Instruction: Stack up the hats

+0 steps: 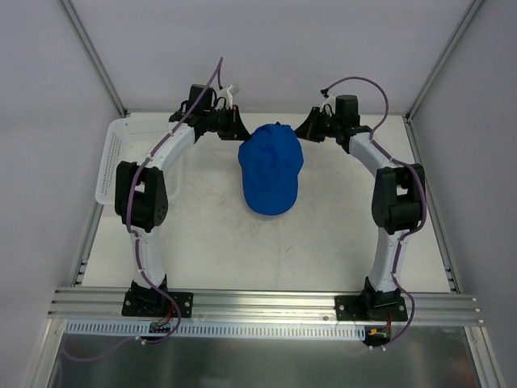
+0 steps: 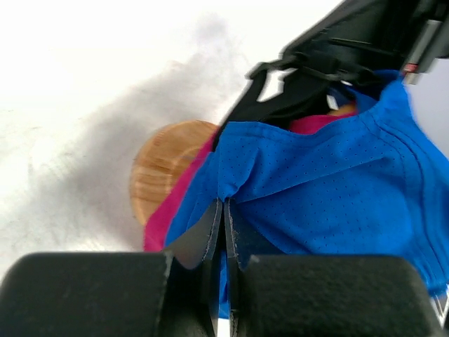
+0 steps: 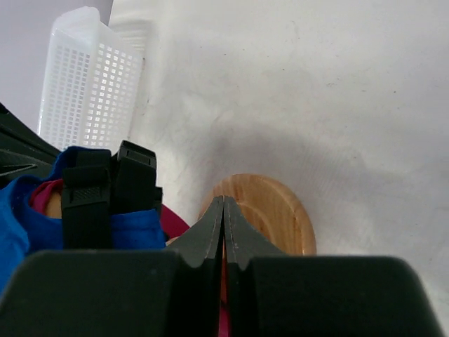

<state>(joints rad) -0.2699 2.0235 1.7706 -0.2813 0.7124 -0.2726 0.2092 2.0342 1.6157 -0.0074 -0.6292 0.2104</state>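
A bright blue hat [image 1: 271,166] lies mid-table with its brim toward the arms. It sits on a magenta-pink hat [image 2: 177,207], whose edge peeks out underneath. My left gripper [image 1: 242,129] is at the blue hat's back left edge. In the left wrist view this gripper [image 2: 224,203] is shut, and the blue fabric [image 2: 337,196] puckers at its tips. My right gripper [image 1: 300,129] is at the back right edge. In the right wrist view it [image 3: 223,200] is shut, tips together with nothing showing between them. The blue hat [image 3: 21,217] is to their left.
A round tan wooden disc [image 2: 161,168] lies under the hats, also seen past my right gripper's tips as the disc [image 3: 273,210]. A white slatted basket [image 1: 111,158] stands at the table's left edge. Grey walls enclose the table on three sides.
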